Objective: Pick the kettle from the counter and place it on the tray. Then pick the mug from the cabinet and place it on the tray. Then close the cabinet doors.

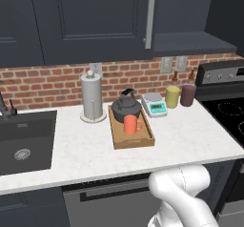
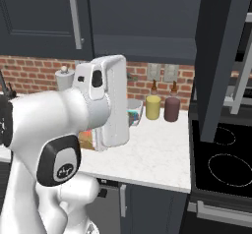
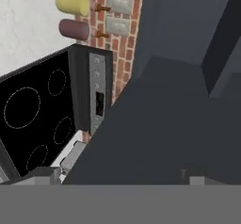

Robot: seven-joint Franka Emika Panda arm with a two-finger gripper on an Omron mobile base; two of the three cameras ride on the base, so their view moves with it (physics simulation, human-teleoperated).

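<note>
The dark grey kettle (image 1: pixel 125 109) stands at the back of the wooden tray (image 1: pixel 136 140) on the white counter (image 1: pixel 190 135). The orange-red mug (image 1: pixel 130 125) stands on the same tray, just in front of the kettle. One cabinet door (image 1: pixel 95 16) with a silver bar handle (image 1: pixel 150 17) is shut. The other cabinet door (image 2: pixel 221 56) stands swung out over the stove. In the hand view my gripper (image 3: pixel 120 176) is open with nothing between its fingertips (image 3: pixel 44 173), close in front of that dark door panel (image 3: pixel 155 124).
A paper-towel roll (image 1: pixel 92 97) stands left of the tray and a small scale (image 1: pixel 154 105) right of it. Yellow-green (image 1: pixel 172 96) and maroon (image 1: pixel 188 95) bottles are by the brick wall. The sink (image 1: pixel 24 140) lies far left, the black stove (image 1: pixel 228 111) right.
</note>
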